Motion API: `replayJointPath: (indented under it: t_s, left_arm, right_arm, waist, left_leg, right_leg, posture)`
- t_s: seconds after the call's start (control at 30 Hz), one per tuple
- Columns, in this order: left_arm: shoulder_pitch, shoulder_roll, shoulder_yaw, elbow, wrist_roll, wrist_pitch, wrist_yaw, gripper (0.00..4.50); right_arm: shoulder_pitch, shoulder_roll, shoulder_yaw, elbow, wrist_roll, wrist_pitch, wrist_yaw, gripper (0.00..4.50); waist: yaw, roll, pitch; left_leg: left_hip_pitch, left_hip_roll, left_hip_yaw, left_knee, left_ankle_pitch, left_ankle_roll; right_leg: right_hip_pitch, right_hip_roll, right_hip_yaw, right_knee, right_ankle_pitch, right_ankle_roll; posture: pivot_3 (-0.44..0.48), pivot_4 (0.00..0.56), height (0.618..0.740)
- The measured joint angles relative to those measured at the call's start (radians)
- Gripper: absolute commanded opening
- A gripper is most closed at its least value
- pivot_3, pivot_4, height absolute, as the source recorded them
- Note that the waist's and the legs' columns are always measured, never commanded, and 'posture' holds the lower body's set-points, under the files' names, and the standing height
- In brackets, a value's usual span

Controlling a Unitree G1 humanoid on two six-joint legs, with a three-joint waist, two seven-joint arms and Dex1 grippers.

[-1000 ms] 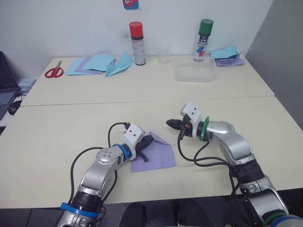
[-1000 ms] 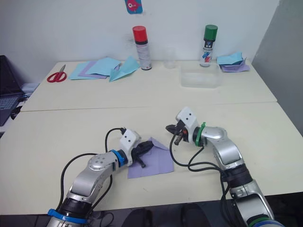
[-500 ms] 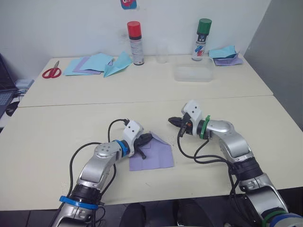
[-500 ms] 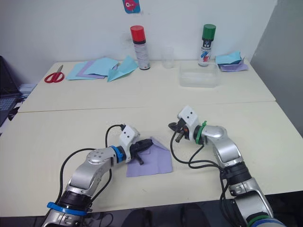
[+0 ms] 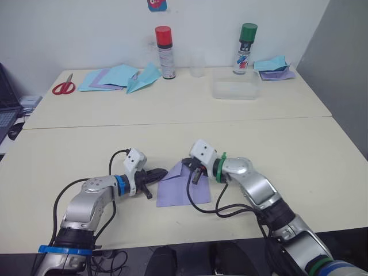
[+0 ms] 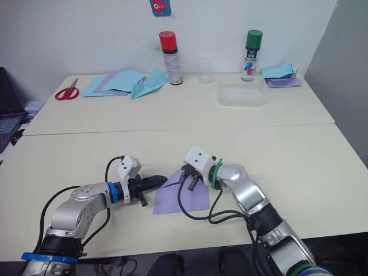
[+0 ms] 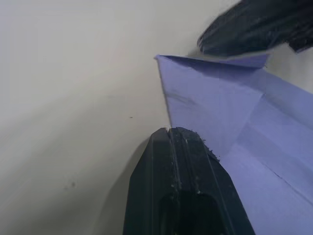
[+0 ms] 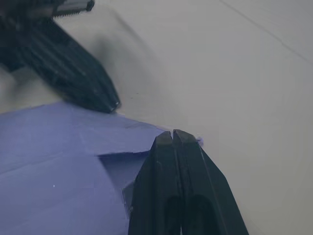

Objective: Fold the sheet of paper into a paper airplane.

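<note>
The left gripper (image 5: 156,172) lies low on the table (image 5: 276,132) with its fingers pressed together on nothing, the tips at the left edge of the paper (image 5: 185,188), just beside a folded corner. The right gripper (image 5: 192,168) is also closed, fingers together, and rests on the paper's far end at the pointed tip of the fold; whether it pinches the paper there cannot be told. In the right wrist view the tip of the fold pokes out just past the fingertips (image 8: 172,139). The paper lies flat near the table's front edge, between the two grippers, with both far corners folded over into a point.

Along the far edge stand a red-capped can (image 5: 165,53), a green-capped can (image 5: 246,48), a clear tray (image 5: 236,90), scissors (image 5: 63,87) and blue sheets (image 5: 112,77).
</note>
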Motion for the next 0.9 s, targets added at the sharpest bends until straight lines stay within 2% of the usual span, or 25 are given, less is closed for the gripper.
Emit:
replayJointPath:
  t_s: [0.13,0.3,0.43,0.6,0.73,0.83,0.9]
  left_arm:
    - [-0.042,-0.003,-0.017,0.059,0.031,-0.054,-0.02,0.01]
    - [-0.073,-0.027,-0.036,0.077,0.058,-0.072,-0.015,0.01]
    - [-0.075,-0.03,-0.039,0.076,0.068,-0.085,-0.02,0.01]
    - [-0.085,0.005,-0.03,0.022,0.06,-0.07,-0.029,0.01]
    - [-0.103,0.073,0.013,-0.044,0.044,-0.082,-0.05,0.01]
    - [-0.107,0.12,0.039,-0.067,0.039,-0.09,-0.076,0.68]
    - [-0.104,0.14,0.045,-0.082,0.025,-0.088,-0.097,1.29]
  right_arm:
    - [-0.046,0.008,0.022,0.081,-0.047,-0.014,-0.006,0.0]
    - [-0.042,-0.012,0.007,0.085,-0.053,-0.033,0.0,0.0]
    - [0.036,-0.027,-0.034,0.013,-0.028,-0.041,0.003,0.0]
    - [0.095,-0.003,-0.137,-0.12,0.111,-0.032,0.044,0.0]
    - [0.1,-0.11,-0.201,-0.265,0.171,0.018,0.095,0.0]
    - [0.14,-0.212,-0.234,-0.356,0.221,0.079,0.152,0.56]
    - [0.161,-0.256,-0.239,-0.388,0.24,0.105,0.179,1.24]
  waist:
    - [0.001,0.0,0.0]
    - [0.004,-0.001,0.0]
    - [0.004,-0.001,0.0]
    - [0.002,-0.004,0.003]
    - [0.002,-0.004,0.004]
    - [0.002,-0.005,0.004]
    - [0.002,-0.005,0.005]
  left_leg:
    - [0.0,0.0,0.001,0.0,0.0,0.0]
    - [0.0,0.0,0.002,0.0,0.0,0.0]
    - [-0.001,0.0,0.002,0.0,0.0,0.0]
    - [-0.002,0.001,0.001,0.0,0.0,0.0]
    - [-0.002,0.001,0.001,0.0,0.0,0.0]
    - [-0.002,0.0,0.001,0.0,0.0,0.0]
    - [-0.002,0.0,0.002,0.0,0.0,0.0]
  right_leg:
    - [0.0,0.0,0.002,0.0,0.0,0.0]
    - [0.001,-0.002,0.003,-0.001,0.0,0.001]
    - [0.001,-0.002,0.003,-0.001,0.0,0.001]
    - [-0.001,-0.002,0.002,0.0,0.0,0.001]
    - [-0.001,-0.002,0.002,-0.001,0.0,0.001]
    - [0.0,-0.002,0.002,-0.002,0.0,0.001]
    - [-0.001,-0.002,0.002,-0.002,0.0,0.001]
  posture:
    - [0.0,0.15,0.74]
    - [0.0,0.15,0.74]
    - [0.0,0.15,0.74]
    - [0.0,0.15,0.74]
    - [0.0,0.15,0.74]
    - [0.0,0.15,0.74]
    - [0.0,0.15,0.74]
